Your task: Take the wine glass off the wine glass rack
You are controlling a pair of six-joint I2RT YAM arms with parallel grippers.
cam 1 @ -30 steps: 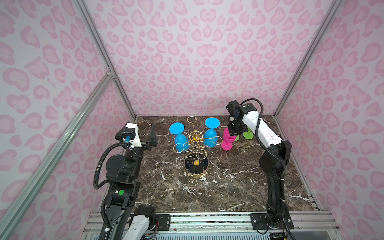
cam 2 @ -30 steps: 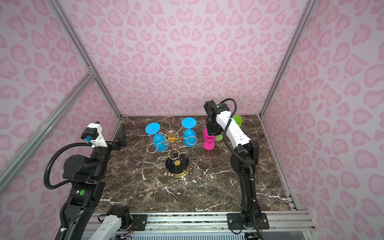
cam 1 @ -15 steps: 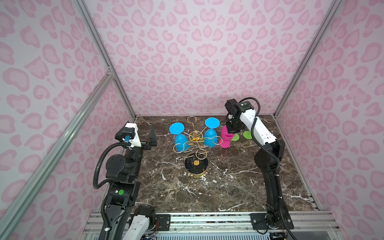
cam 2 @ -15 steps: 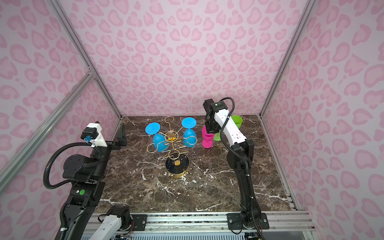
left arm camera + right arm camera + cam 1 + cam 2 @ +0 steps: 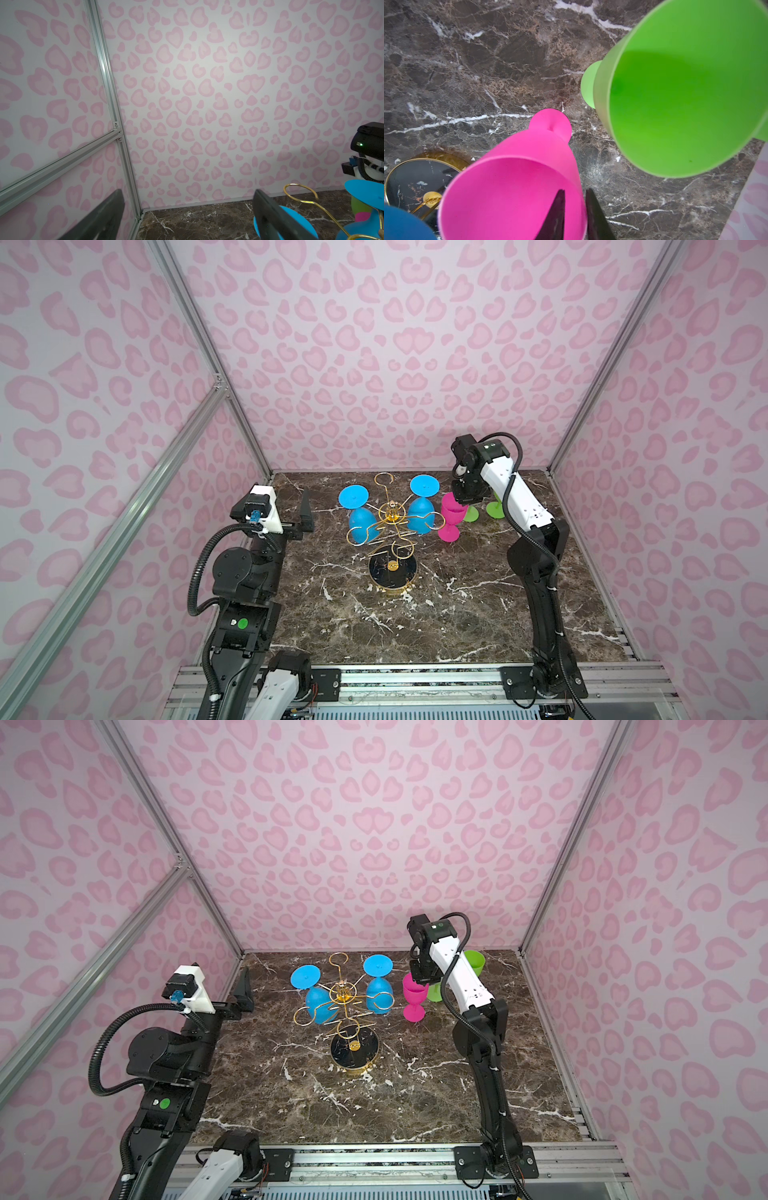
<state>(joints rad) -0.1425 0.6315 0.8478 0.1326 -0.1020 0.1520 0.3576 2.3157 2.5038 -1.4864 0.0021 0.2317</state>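
The wine glass rack [image 5: 392,569] is standing at the middle of the marble table [image 5: 415,626], with two blue wine glasses [image 5: 360,526] hanging upside down from its arms. By the left edge the left gripper [image 5: 187,197] is hovering, jaws wide apart and empty. Toward the back edge, just right of the rack, the pink wine glass [image 5: 451,512] is standing upright on the surface. The right gripper [image 5: 574,194] is straddling its rim, jaws slightly apart, one finger inside the bowl. Two green wine glasses [image 5: 473,965] are standing near the back right corner.
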